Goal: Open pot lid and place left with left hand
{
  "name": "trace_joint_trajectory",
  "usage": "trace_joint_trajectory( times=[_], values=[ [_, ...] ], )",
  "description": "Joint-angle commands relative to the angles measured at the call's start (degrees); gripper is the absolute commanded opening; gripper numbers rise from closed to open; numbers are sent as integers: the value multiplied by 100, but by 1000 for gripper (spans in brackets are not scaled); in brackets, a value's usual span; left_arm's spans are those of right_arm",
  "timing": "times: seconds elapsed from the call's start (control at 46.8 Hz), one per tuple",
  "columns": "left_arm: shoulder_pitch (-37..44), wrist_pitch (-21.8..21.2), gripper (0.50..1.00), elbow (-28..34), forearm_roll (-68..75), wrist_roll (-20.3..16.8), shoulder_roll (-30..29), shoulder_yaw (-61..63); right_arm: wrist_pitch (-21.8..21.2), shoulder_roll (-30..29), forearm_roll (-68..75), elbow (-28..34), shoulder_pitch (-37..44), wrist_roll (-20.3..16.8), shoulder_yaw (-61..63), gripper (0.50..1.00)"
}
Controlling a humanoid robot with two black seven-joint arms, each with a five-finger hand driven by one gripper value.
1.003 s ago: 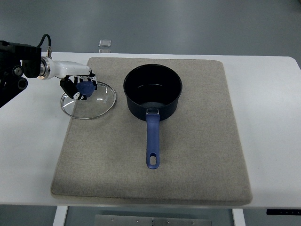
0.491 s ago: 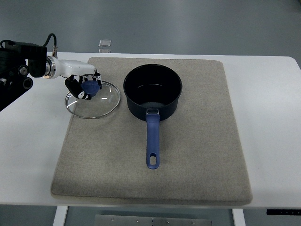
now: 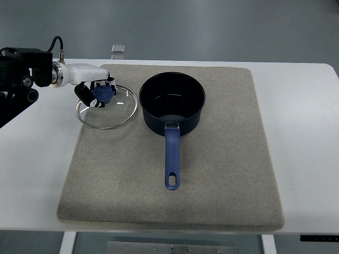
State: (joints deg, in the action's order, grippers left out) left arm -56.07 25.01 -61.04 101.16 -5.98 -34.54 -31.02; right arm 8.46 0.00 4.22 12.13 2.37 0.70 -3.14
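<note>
A dark blue pot (image 3: 172,101) stands uncovered on the grey mat (image 3: 212,174), its blue handle (image 3: 171,159) pointing toward the near edge. To its left is the round glass lid (image 3: 107,107) with a blue knob (image 3: 102,93). My left hand (image 3: 95,93) comes in from the left edge, and its fingers are curled around that knob. The lid's right rim is close to the pot's wall. I cannot tell whether the lid rests on the mat or hangs just above it. The right arm does not show.
The mat covers most of a white table (image 3: 307,132). A small clear object (image 3: 118,48) lies at the table's far edge behind the mat. My left arm's black housing (image 3: 16,79) fills the upper left.
My left hand has carried the lid to the right and slightly away from me, from the mat's left edge to a spot close beside the pot. The pot has not moved.
</note>
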Motion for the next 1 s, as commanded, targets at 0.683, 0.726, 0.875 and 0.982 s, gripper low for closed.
trace_joint_trajectory(
  times=[0.683, 0.726, 0.875, 0.982],
  values=[
    [18, -603, 977, -39, -623, -17, -105, 333, -2, 0, 0, 0, 0, 0, -3, 915],
    [9, -576, 979, -74, -878, -17, -167, 325, -2, 0, 0, 0, 0, 0, -3, 915],
    [-123, -515, 990, -277, -2476, -17, -580, 316, -2, 0, 0, 0, 0, 0, 6, 915],
    [-158, -523, 990, -163, -3926, -17, -791, 316, 7, 0, 0, 0, 0, 0, -3, 915]
  ],
)
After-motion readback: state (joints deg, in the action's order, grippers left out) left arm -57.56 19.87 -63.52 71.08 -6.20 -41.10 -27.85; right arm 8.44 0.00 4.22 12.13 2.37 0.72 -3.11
